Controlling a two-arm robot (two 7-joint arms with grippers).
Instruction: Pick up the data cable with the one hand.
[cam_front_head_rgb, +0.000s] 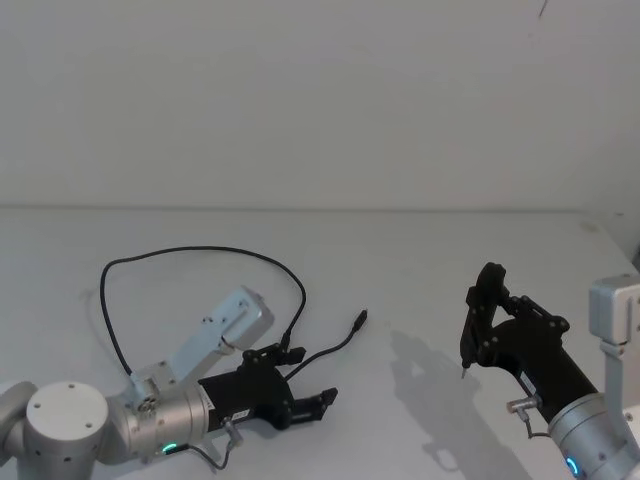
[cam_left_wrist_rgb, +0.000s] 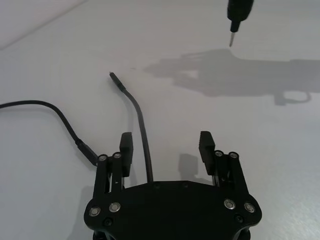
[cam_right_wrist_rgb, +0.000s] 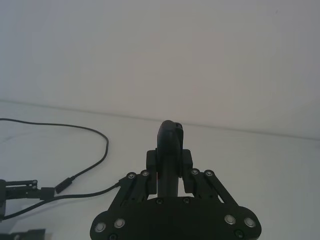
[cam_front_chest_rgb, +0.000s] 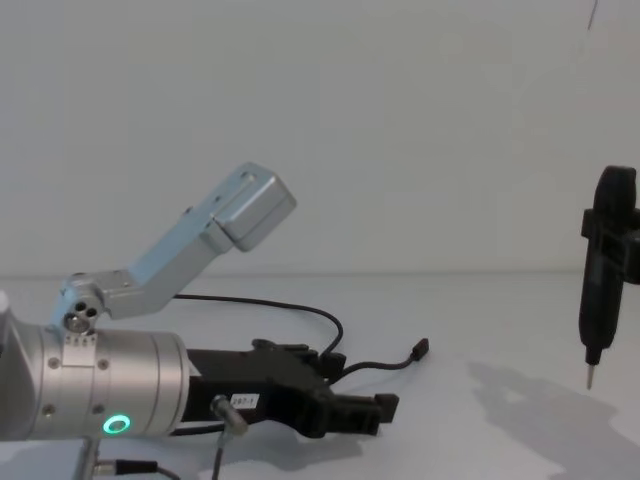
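Our left pincer (cam_left_wrist_rgb: 166, 141), released, straddles the data cable (cam_left_wrist_rgb: 137, 112) off-centre; closing could push it aside. Our right pincer (cam_front_head_rgb: 487, 305) hangs near the table's (cam_front_head_rgb: 400, 260) right edge.

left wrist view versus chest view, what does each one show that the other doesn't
Left wrist view: the data cable passing between the left gripper's open fingers. Chest view: the silver wrist cylinder with its green ring light, side on. Both: the cable's free plug and the tip of the black tool in the right gripper.
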